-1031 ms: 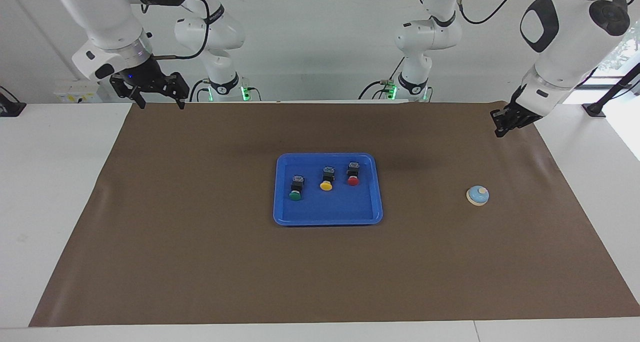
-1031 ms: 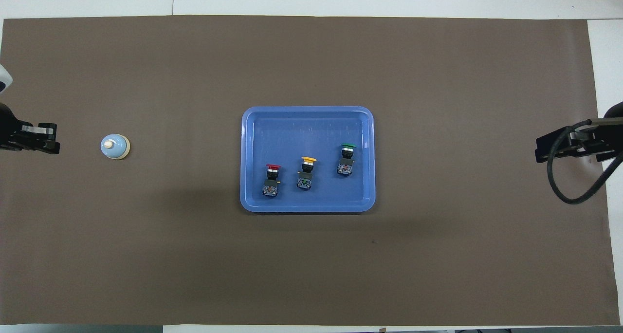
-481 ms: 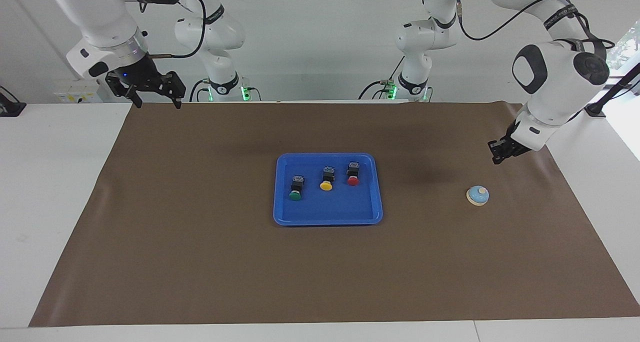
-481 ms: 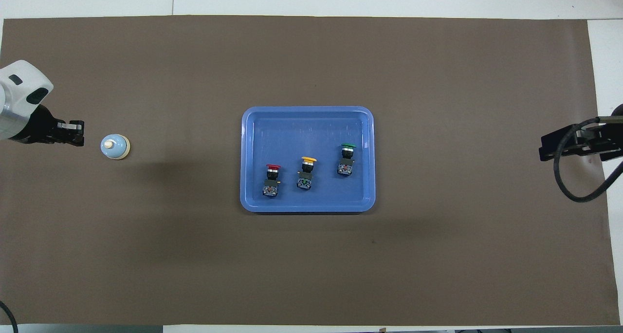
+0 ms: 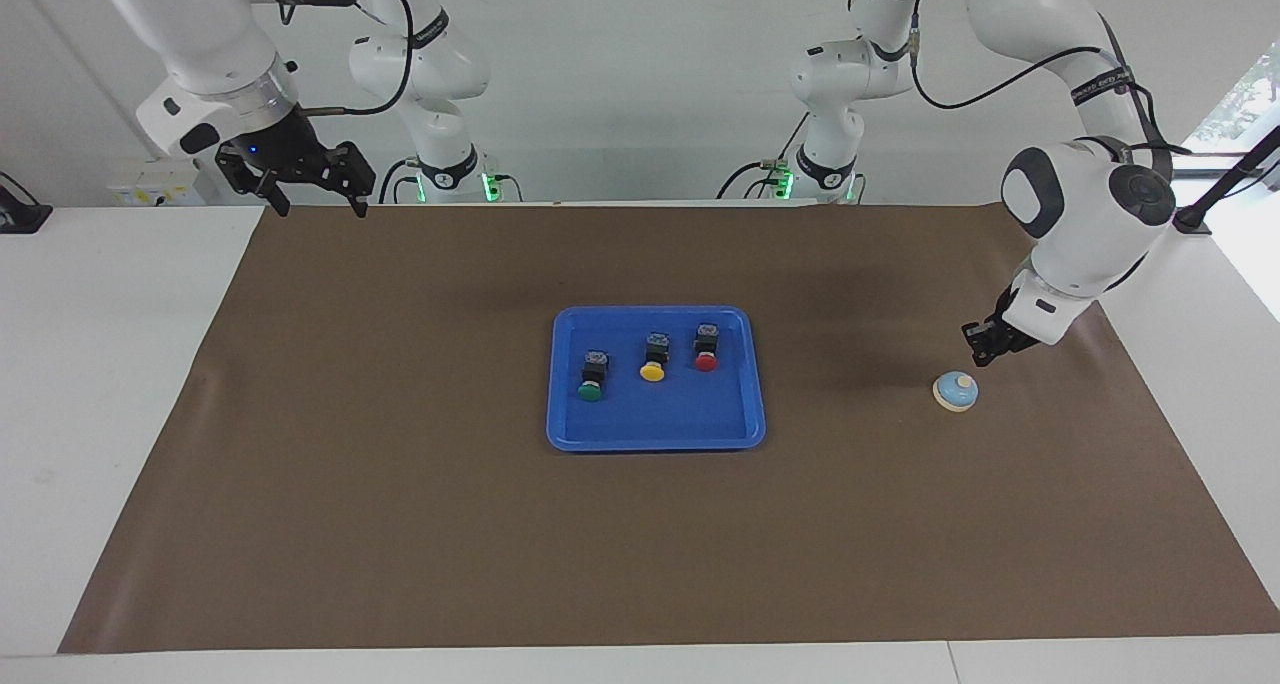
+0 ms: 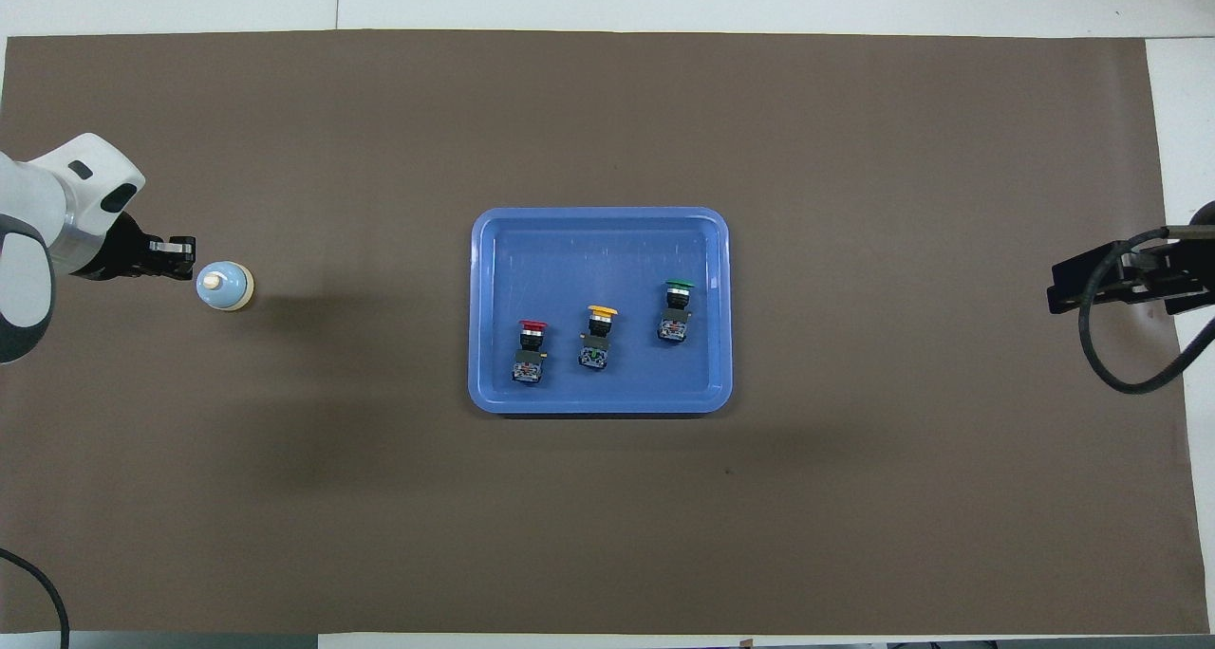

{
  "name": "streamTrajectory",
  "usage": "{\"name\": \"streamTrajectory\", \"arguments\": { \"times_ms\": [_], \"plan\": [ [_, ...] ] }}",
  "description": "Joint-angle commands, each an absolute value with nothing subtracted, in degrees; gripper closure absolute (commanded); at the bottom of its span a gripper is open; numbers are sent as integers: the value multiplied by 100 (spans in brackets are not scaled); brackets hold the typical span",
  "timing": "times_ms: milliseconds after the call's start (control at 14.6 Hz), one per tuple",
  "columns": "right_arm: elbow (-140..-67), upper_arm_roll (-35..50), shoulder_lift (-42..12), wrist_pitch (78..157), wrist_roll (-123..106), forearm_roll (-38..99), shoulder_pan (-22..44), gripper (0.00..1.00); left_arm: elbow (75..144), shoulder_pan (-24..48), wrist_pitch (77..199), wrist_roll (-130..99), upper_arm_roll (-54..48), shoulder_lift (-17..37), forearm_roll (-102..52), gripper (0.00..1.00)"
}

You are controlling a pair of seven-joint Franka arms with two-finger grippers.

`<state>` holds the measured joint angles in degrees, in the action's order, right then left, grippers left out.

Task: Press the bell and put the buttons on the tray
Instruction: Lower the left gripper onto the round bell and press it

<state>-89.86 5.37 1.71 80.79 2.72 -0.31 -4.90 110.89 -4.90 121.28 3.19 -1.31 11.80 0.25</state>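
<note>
The light-blue bell (image 5: pixel 955 391) stands on the brown mat toward the left arm's end of the table; it also shows in the overhead view (image 6: pixel 225 286). My left gripper (image 5: pixel 984 350) is shut and hangs low just above the bell, a little to its robot side, not touching it; the overhead view shows it (image 6: pixel 180 254) too. The blue tray (image 5: pixel 650 432) lies mid-table and holds the green button (image 5: pixel 590 379), the yellow button (image 5: pixel 653 358) and the red button (image 5: pixel 706 349). My right gripper (image 5: pixel 316 202) is open and empty, raised over the right arm's end of the mat.
The brown mat (image 5: pixel 400 524) covers most of the white table. The right arm's black cable (image 6: pixel 1120 364) loops over the mat's end in the overhead view.
My left gripper has come down and moved toward the bell, from over the mat's end to just above it. The right arm has hardly moved. The buttons and tray are unchanged.
</note>
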Motion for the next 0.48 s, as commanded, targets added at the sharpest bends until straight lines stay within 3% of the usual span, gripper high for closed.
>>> {"name": "streamTrajectory", "arguments": {
  "times_ms": [0, 412],
  "plan": [
    [-9017, 580, 220, 7945, 325, 70, -589, 0, 11162, -545, 12384, 387, -149, 1335, 9, 100],
    [-9026, 580, 237, 7945, 325, 70, -589, 0, 11531, -545, 12876, 387, -149, 1424, 9, 100]
  ]
}}
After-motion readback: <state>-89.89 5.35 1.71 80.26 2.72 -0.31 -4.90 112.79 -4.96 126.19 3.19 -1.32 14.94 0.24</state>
